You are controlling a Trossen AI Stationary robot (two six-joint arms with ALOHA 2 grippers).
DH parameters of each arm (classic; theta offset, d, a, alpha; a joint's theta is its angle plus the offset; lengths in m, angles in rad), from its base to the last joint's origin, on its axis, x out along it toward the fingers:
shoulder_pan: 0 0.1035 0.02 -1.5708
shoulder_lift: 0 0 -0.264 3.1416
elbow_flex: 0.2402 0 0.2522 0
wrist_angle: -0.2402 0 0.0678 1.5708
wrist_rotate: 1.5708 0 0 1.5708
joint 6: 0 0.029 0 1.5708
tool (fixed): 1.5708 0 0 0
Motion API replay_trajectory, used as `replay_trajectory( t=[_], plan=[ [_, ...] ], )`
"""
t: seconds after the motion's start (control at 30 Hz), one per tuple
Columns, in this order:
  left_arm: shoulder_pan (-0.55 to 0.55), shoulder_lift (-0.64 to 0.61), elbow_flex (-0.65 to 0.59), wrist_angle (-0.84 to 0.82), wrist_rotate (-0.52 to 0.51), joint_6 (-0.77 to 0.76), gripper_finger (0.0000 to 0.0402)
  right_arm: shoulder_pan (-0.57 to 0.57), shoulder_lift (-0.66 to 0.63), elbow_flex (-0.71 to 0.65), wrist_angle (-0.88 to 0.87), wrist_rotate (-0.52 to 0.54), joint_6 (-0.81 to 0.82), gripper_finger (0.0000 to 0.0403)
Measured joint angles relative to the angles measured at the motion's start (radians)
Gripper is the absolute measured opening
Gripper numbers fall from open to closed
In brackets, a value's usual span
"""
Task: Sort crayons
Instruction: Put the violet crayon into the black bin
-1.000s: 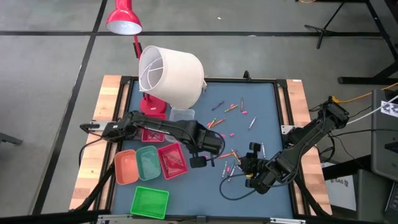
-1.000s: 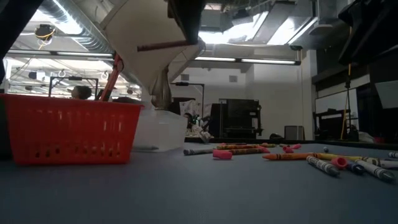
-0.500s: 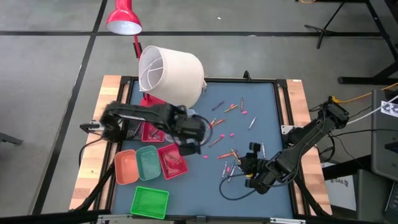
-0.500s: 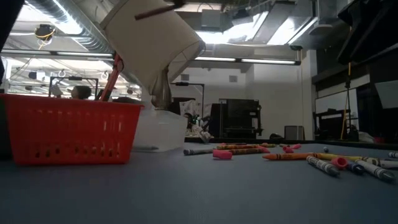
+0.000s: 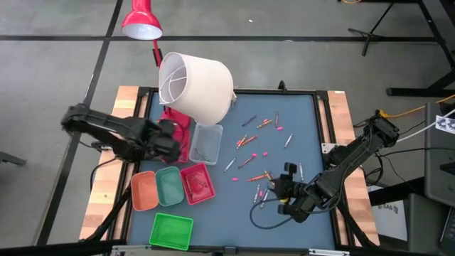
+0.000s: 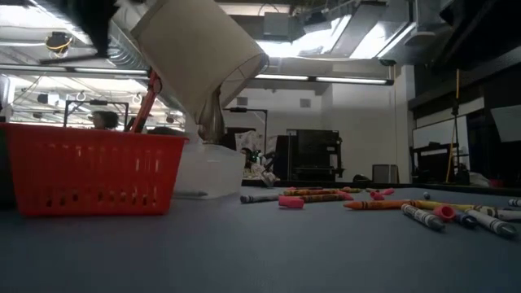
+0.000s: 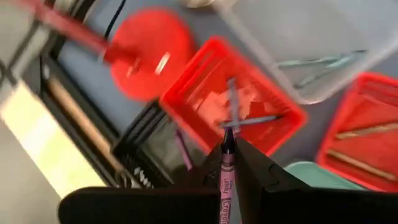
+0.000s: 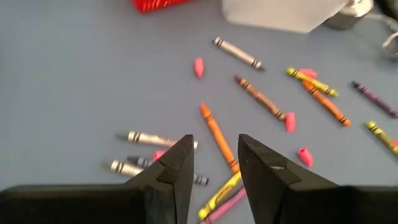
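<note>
Blue surface (image 5: 298,114) is only partly sorted: a few crayons sit in the trays, many crayons (image 5: 257,153) lie scattered. My left end effector (image 7: 227,163) pinches a pink crayon (image 7: 226,177) above the red basket (image 7: 233,106). My right end effector (image 8: 214,163) waits, jaws part open, over loose ones.

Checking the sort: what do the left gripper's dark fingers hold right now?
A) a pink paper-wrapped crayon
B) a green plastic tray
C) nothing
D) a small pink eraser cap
A: in the left wrist view the left gripper is shut on a pink paper-wrapped crayon.
</note>
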Motion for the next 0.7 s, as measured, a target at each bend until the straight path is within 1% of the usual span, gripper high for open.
replay_trajectory(
  t=[0.13,0.27,0.4,0.57,0.7],
  plan=[
    [0.001,-0.121,-0.196,0.059,-0.011,-0.114,0.001,0.0,0.0,0.0,0.027,0.071,-0.007,0.0124],
    [0.003,-0.191,-0.356,0.125,-0.051,-0.165,0.001,-0.014,0.0,0.0,0.055,0.115,-0.008,0.0124],
    [0.02,-0.214,-0.481,0.183,-0.063,-0.206,0.001,-0.073,0.0,0.0,0.083,0.094,-0.008,0.0124],
    [0.052,-0.215,-0.584,0.266,-0.076,-0.211,0.001,-0.182,0.0,0.0,0.085,0.038,-0.019,0.0124],
    [0.074,-0.215,-0.636,0.306,-0.078,-0.211,0.001,-0.274,0.0,0.0,0.088,-0.022,-0.107,0.0124]
  ],
)
